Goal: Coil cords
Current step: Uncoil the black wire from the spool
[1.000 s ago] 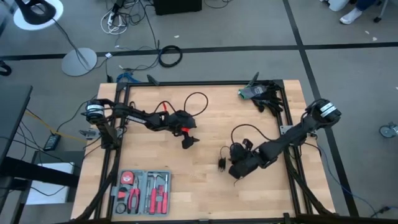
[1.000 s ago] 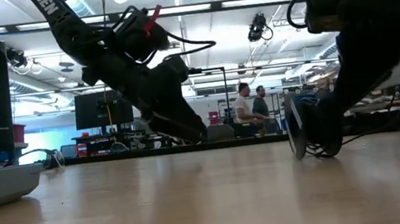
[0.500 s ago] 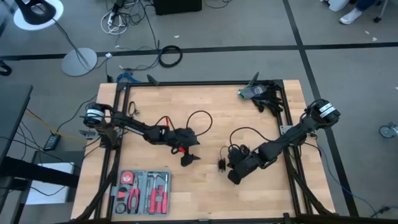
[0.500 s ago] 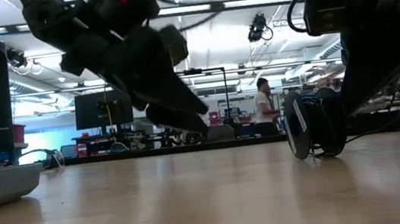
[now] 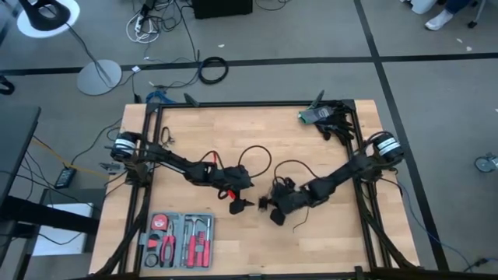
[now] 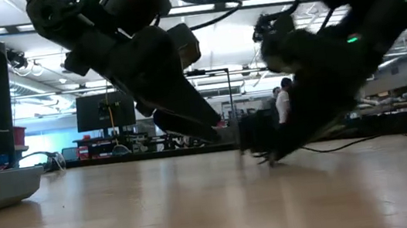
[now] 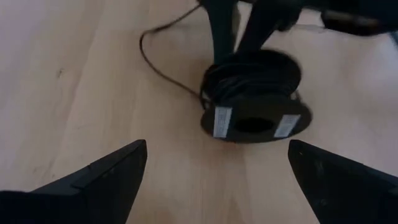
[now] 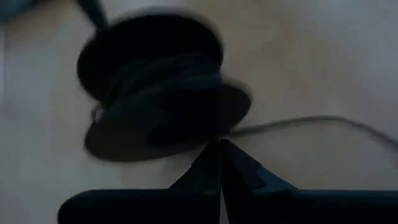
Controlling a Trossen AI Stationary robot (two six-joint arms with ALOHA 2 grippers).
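Observation:
The cord is a thin black wire, mostly wound on a small black spool [image 7: 254, 87] with two white labels on its near flange. A loose length of wire [image 8: 311, 119] trails off over the wood. The spool stands mid-table [image 5: 263, 204], between my two grippers. My right gripper [image 8: 219, 144] is shut, its tips at the spool's rim, slanting down from the table's right. My left gripper [image 7: 217, 149] is open just left of the spool [image 5: 243, 204], pointing at it with nothing between its fingers. My right gripper's shut fingertips [image 8: 211, 158] meet the rim of the spool's near flange [image 8: 233, 106], right where the loose wire [image 8: 239, 130] leaves it. They come slanting down from the table's right. Whether the wire is pinched between the tips cannot be told. The spool rests on the table.
An open tool case [image 5: 177, 239] with red-handled tools lies at the near left corner. A green and black clutter [image 5: 323, 118] sits at the far right corner. Bare wood lies around the spool. People stand in the room beyond the table [image 6: 284, 104].
My right gripper has shut, sunk and gone toward the table's left edge, and the spool has shifted left along the table with it. My left gripper has swung toward the near edge and now faces the spool, still open.

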